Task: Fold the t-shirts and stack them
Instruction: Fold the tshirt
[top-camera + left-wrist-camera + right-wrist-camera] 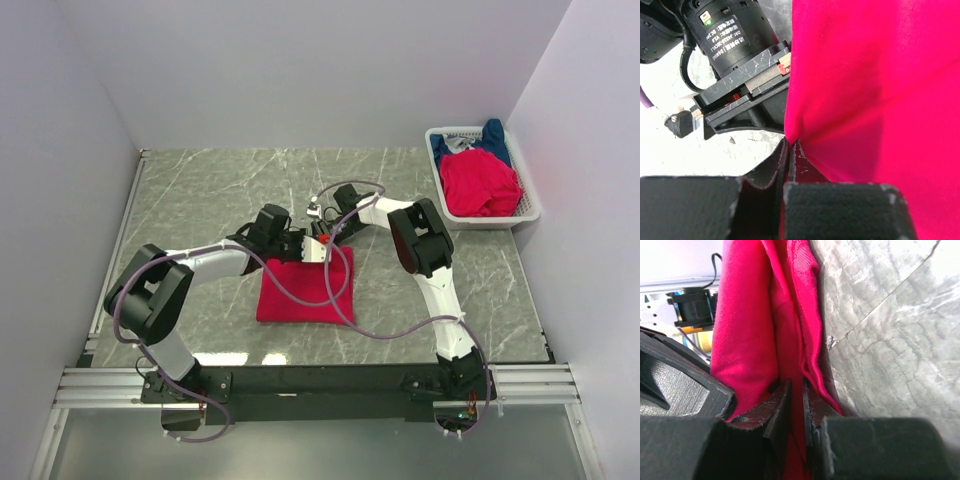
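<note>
1. The folded red t-shirt (304,292) lies flat mid-surface, just ahead of my two bases.
2. My left jaws are pressed together on its twelve o'clock edge. My right jaws, nearly closed, pinch several of its layers just beside, at one o'clock.
3. At two o'clock, the white mesh basket (528,212) holds a crumpled red t-shirt (480,185) and a dark blue t-shirt (492,140).
4. The motor label (722,32) on my right arm carries white print too small to read.
5. The surface (200,200) is grey-green marble pattern, enclosed by white walls (300,70).

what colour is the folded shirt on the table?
Bright red, plain, no print. The t-shirt shows best in the top external view.
</note>
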You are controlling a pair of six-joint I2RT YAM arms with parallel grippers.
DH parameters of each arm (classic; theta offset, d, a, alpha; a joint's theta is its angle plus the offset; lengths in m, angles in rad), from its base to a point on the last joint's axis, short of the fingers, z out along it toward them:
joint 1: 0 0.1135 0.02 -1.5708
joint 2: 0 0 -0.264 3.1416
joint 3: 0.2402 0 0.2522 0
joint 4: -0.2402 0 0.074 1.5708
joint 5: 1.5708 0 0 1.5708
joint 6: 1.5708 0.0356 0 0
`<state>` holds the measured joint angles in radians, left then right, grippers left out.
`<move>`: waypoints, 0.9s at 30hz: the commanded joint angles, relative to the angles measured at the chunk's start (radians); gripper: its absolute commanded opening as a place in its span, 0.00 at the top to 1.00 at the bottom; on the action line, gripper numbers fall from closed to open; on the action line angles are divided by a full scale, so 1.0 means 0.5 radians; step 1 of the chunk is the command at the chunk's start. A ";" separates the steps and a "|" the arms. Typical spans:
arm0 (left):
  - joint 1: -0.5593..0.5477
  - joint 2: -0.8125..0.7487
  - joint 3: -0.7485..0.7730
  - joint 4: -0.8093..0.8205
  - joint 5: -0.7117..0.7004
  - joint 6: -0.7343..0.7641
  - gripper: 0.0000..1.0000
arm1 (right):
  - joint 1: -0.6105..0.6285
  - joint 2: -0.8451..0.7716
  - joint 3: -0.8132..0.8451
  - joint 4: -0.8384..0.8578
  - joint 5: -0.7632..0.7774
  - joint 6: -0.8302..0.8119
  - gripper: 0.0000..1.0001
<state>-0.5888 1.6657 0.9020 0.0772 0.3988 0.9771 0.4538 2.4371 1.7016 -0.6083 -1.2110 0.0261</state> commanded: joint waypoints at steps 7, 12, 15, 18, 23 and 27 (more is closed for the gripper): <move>-0.053 -0.055 -0.120 0.238 -0.092 0.117 0.99 | -0.009 -0.214 0.097 -0.081 0.581 -0.172 0.74; -0.056 -0.009 -0.071 0.232 -0.132 0.095 0.90 | -0.033 -0.254 0.211 -0.198 0.787 -0.193 0.58; -0.053 -0.015 -0.022 0.180 -0.117 0.077 0.75 | -0.073 -0.275 0.263 -0.225 0.820 -0.184 0.49; -0.028 -0.046 0.079 0.042 0.000 0.028 0.59 | -0.149 -0.312 0.327 -0.244 0.842 -0.172 0.47; 0.051 -0.199 0.208 -0.310 0.269 -0.205 0.48 | -0.306 -0.392 0.450 -0.351 0.802 -0.221 0.42; 0.284 -0.291 0.349 -0.541 0.542 -0.490 0.44 | -0.423 -0.487 0.432 -0.419 0.793 -0.298 0.36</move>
<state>-0.5274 1.5890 0.9970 -0.0795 0.5091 0.8700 0.2806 2.2997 1.8801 -0.7666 -0.8211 -0.0761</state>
